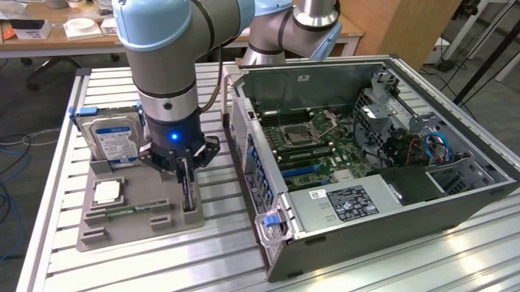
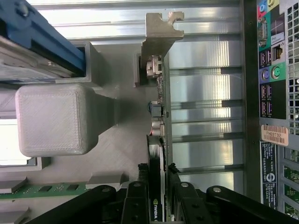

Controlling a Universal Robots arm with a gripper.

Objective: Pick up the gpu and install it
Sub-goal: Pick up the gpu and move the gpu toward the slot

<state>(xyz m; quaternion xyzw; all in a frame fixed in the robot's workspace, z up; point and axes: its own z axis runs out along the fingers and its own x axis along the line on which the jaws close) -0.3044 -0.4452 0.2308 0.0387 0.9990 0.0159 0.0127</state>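
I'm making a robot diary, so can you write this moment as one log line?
gripper: shut on gpu | gpu: upright in grey holder | computer case: open, beside holder

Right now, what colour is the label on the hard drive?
The hard drive's label is mostly blue; the exterior view shows it best.

The jaws grip the gpu (image 1: 189,193), upright in the grey holder (image 1: 122,230) beside the open computer case (image 1: 455,210).

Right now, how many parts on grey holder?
4: blue-labelled silver hard drive at back, square silver processor midway, green memory stick in front, black gpu in gripper. Arm may hide more.
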